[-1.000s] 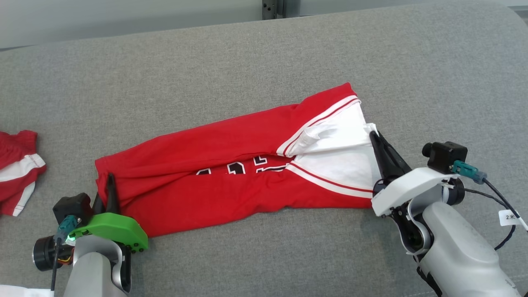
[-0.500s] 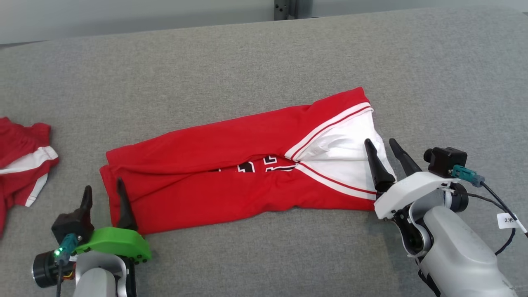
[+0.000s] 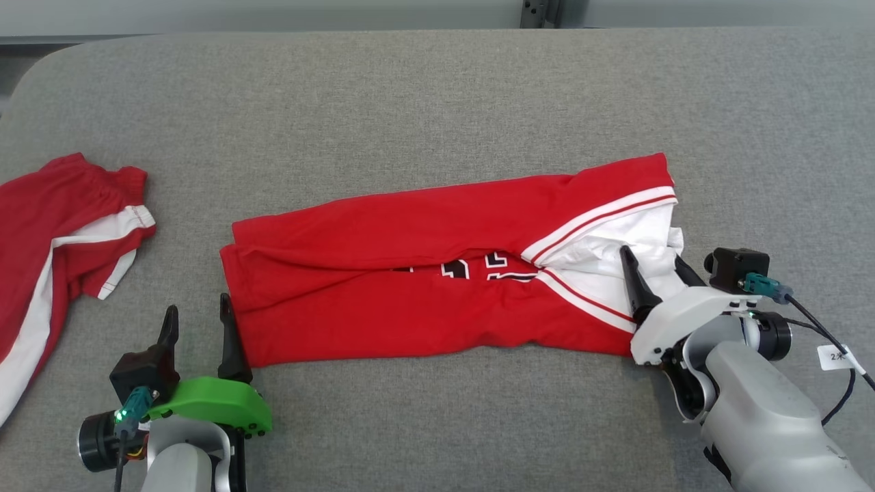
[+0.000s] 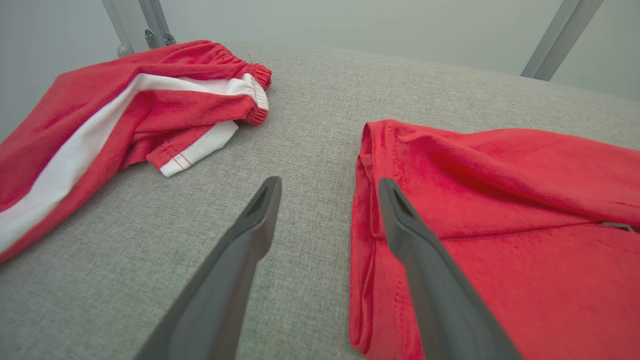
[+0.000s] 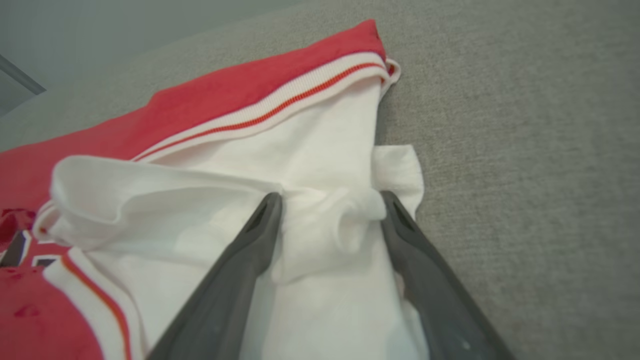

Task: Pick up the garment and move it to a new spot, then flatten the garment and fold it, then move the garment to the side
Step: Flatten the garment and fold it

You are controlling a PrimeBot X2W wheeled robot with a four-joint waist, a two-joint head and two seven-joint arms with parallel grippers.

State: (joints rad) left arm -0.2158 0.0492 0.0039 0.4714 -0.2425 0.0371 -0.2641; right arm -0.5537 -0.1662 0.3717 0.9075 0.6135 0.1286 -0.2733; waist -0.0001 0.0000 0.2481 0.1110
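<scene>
Red garment on grey cushion — left gripper and right gripper both spread wide, gripping nothing.

surface: grey fabric pad | on it: folded red garment centre; red-and-white shorts left edge
</scene>
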